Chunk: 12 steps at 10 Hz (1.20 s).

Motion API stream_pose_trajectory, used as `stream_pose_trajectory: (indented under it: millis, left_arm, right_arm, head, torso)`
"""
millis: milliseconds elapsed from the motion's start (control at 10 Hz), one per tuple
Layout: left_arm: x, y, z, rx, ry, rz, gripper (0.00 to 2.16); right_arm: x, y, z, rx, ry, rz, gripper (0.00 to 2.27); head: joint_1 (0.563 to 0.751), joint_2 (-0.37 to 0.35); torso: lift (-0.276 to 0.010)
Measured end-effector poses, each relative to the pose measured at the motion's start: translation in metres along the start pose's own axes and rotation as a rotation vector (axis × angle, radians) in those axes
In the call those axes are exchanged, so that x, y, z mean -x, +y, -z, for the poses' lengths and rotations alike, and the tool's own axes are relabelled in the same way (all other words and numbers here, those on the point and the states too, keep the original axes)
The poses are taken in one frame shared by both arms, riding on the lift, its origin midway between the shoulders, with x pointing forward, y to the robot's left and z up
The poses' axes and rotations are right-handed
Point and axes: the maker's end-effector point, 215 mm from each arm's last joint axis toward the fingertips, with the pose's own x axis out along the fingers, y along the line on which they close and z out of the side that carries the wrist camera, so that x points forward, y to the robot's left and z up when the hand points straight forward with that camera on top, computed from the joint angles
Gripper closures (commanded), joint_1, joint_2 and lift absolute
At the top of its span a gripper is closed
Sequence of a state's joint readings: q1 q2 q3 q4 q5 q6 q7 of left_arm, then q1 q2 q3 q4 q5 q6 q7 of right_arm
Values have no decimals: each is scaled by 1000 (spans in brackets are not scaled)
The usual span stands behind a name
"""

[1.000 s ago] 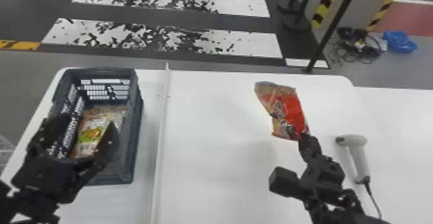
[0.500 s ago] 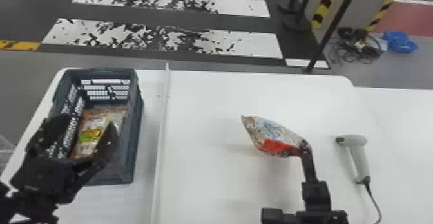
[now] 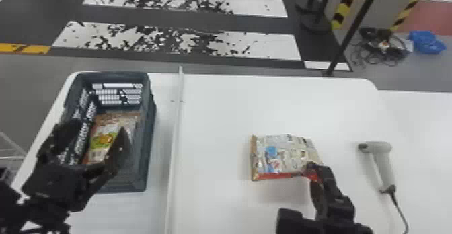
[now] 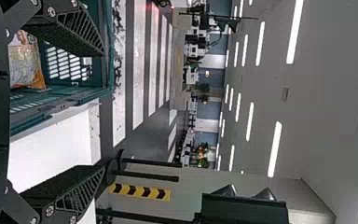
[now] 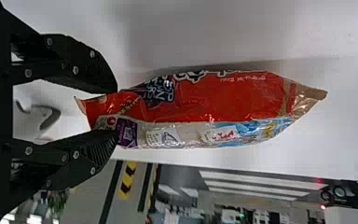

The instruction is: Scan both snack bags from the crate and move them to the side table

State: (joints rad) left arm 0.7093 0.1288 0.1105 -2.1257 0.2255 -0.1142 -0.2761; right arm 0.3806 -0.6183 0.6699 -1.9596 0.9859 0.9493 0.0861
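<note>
At the crate's near end my left gripper (image 3: 90, 149) stands open; in the left wrist view the left gripper (image 4: 103, 109) has its fingers wide apart. The grey crate (image 3: 151, 125) holds a snack bag (image 3: 101, 137) lying flat inside. My right gripper (image 3: 314, 174) is letting go of the near right corner of a red snack bag (image 3: 289, 152) on the white table, pale printed side up. In the right wrist view the right gripper (image 5: 116, 112) is open around one end of the red bag (image 5: 223, 100). A white scanner (image 3: 385, 162) lies to the right of that bag.
A thin white divider (image 3: 175, 132) runs along the table between crate and red bag. From the scanner a dark cable (image 3: 400, 206) trails to the near edge. Another white table surface (image 3: 427, 122) continues on the right. Black posts (image 3: 356, 25) stand beyond the far edge.
The right gripper has turned the red bag from hanging with its red face showing to its pale printed side facing up, swinging its free end left and nearer. The left arm has kept still.
</note>
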Motion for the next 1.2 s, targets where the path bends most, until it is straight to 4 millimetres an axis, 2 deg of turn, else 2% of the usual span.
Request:
stream_pose_trajectory:
  millis: [200,300,600,700,800,900,1000,1200]
  left_arm:
    - [0,0,0,-1,0,1,147]
    - [0,0,0,-1,1,1,147]
    - [0,0,0,-1,1,1,147]
    - [0,0,0,-1,1,1,147]
    - [0,0,0,-1,1,1,147]
    - [0,0,0,-1,1,2,147]
    - [0,-1,0,-1,1,2,147]
    - [0,0,0,-1,1,1,147]
  right_arm:
    - [6,9,-6,-356,-39,-274,53]
    - [10,1,-12,-552,-76,-392,70]
    - [15,-57,-11,-964,-179,-503,208]
    - [14,-72,-5,-1054,-197,-499,485]
    - [14,-84,-2,-1119,-221,-500,1166]
    - [14,-95,-1,-1169,-246,-497,2138]
    - [13,-100,-1,-1196,-255,-489,2226]
    - [19,-102,-15,-1195,-313,-528,2250]
  head:
    - [695,-56]
    - [695,-50]
    - [695,-48]
    - [695,-54]
    - [695,-64]
    - [695,-67]
    - [695,-69]
    - [695,-48]
  torso:
    - [-75]
    - [-75]
    - [-75]
    - [-75]
    - [-75]
    - [-75]
    - [-75]
    - [-75]
